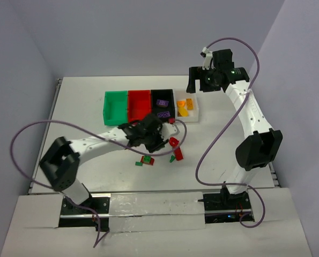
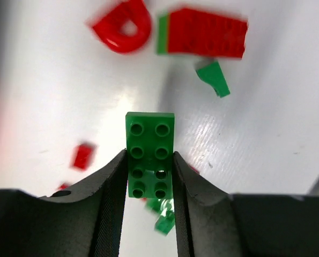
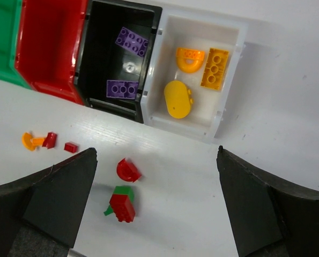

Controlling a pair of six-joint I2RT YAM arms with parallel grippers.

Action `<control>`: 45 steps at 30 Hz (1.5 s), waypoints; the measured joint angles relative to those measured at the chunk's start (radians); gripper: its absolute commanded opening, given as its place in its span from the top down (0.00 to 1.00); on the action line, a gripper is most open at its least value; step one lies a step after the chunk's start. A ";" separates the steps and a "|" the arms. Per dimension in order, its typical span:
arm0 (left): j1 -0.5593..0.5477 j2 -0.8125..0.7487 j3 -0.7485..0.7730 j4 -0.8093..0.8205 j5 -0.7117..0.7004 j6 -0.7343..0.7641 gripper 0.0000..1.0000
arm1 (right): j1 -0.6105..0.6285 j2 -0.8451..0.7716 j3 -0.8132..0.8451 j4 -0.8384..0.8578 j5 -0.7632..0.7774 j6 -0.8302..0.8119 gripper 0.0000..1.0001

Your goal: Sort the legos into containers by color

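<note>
A green brick (image 2: 150, 134) is sitting pinched between the left gripper's (image 1: 148, 135) fingers (image 2: 112, 203), the jaws pressing on its two long sides and its studded face turned toward the wrist camera. It is hanging above the table (image 2: 266, 139), over loose pieces: a red arch (image 2: 121, 27), a red block (image 2: 206, 36) with green at its edge, a green chip (image 2: 214, 78) and a small red bit (image 2: 82, 156). In the top view the gripper is hovering just in front of the red bin (image 1: 139, 101) and black bin (image 1: 155, 107), with the green bin (image 1: 116, 104) lying at the row's left end. The black bin is holding two purple plates (image 3: 131, 41), and the white bin (image 3: 230, 37) three orange-yellow pieces (image 3: 178, 100). The right gripper (image 3: 155, 155) is hanging high near the white bin, its jaws spread wide and holding nothing.
</note>
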 measured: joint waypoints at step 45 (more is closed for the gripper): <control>0.691 0.048 0.177 0.214 -0.037 -0.150 0.29 | 0.114 -0.060 -0.202 0.073 -0.076 -0.040 0.00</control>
